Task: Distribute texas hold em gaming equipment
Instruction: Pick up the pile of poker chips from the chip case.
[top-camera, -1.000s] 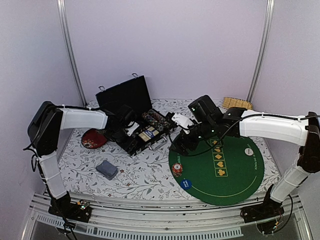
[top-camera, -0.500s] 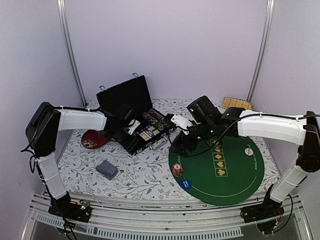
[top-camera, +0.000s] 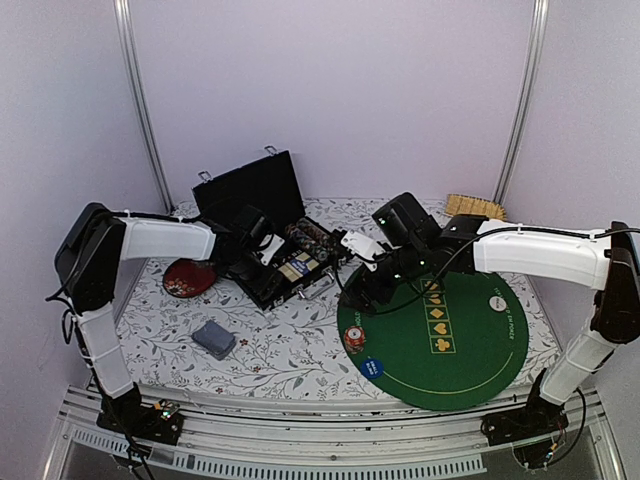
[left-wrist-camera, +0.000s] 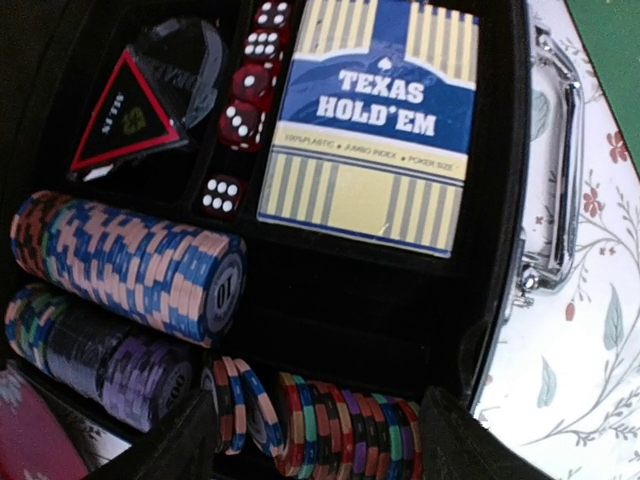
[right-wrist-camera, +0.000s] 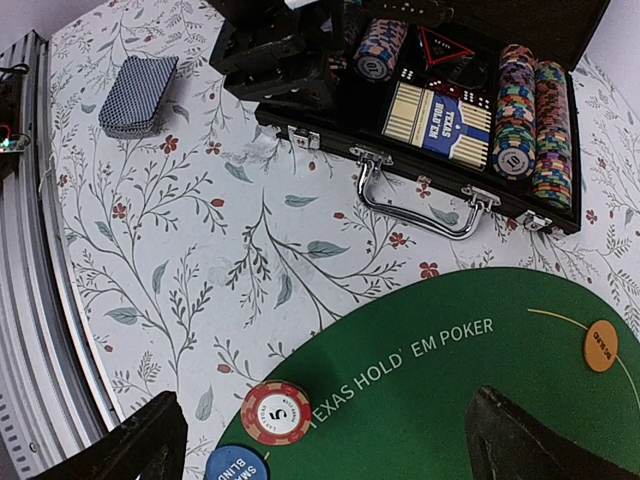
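Left wrist, left end effector spread around ridged striped chips (possibly touching), right end effector wide, empty.

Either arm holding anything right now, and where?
Right fingers open, holding nothing. Left fingers straddle a chip row in the case; whether they grip it cannot be told.

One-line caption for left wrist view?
Left hand straddling a chip row in the case, beside dice and card box.
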